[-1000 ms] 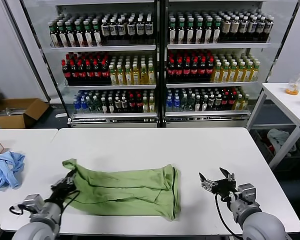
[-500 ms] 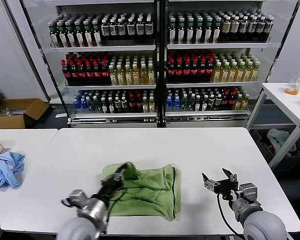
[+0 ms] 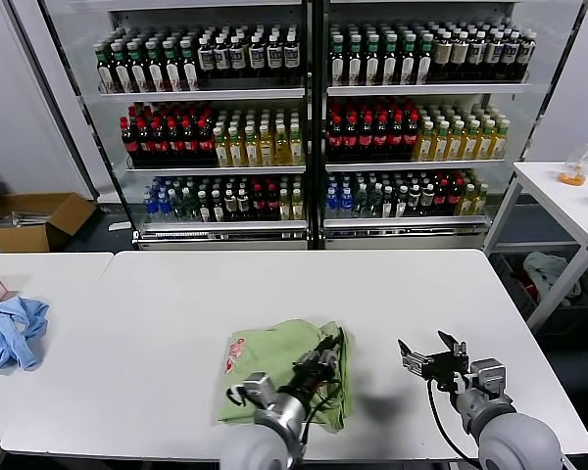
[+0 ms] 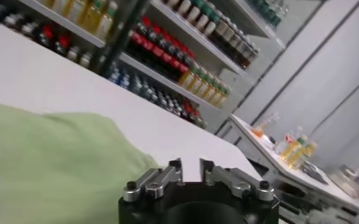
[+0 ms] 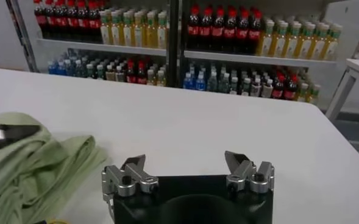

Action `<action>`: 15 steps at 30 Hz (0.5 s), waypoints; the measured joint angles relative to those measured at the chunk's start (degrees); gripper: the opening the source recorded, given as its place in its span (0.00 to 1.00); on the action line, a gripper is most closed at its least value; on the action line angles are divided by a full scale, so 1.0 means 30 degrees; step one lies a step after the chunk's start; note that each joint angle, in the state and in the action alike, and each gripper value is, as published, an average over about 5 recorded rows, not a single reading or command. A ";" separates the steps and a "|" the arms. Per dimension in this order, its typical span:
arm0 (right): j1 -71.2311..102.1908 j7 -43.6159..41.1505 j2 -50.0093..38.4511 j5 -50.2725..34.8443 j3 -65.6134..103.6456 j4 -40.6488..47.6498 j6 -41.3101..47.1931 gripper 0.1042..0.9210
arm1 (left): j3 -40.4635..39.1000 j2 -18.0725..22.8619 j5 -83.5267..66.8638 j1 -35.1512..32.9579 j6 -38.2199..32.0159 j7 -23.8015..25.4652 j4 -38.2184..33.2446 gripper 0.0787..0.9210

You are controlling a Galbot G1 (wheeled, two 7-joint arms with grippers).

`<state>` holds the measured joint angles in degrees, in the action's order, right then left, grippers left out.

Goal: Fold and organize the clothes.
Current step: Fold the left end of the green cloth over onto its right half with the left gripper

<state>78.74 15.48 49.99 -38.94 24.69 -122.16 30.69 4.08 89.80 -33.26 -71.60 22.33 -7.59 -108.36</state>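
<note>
Shirt [image 3: 279, 372] is your landmark: it lies doubled over on the white table [image 3: 176, 304], near the front edge, with the red-and-white print facing up on its left part. Your left gripper [image 3: 325, 359] sits over the shirt's right half, fingers drawn close together, though you cannot tell whether any cloth is caught between them. Your right gripper [image 3: 433, 354] hovers over bare table to the right of the shirt, fingers spread and holding nothing. A blue cloth [image 3: 10, 331] lies well left of the shirt.
</note>
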 measured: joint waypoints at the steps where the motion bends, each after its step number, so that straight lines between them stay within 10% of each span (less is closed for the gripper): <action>1: -0.0007 -0.0002 0.0007 0.0003 -0.0013 0.0001 -0.0001 0.88 | -0.0140 0.0112 0.0199 0.0118 -0.0048 0.0016 0.0218 0.31; 15: -0.0027 -0.0052 -0.0172 -0.0014 0.0114 -0.0025 -0.0049 0.88 | -0.0572 -0.0048 0.2605 -0.0200 -0.0019 0.0320 -0.0095 0.79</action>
<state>78.66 15.32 49.47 -38.99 25.03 -122.24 30.54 2.36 89.65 -25.45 -72.21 22.27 -6.63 -108.65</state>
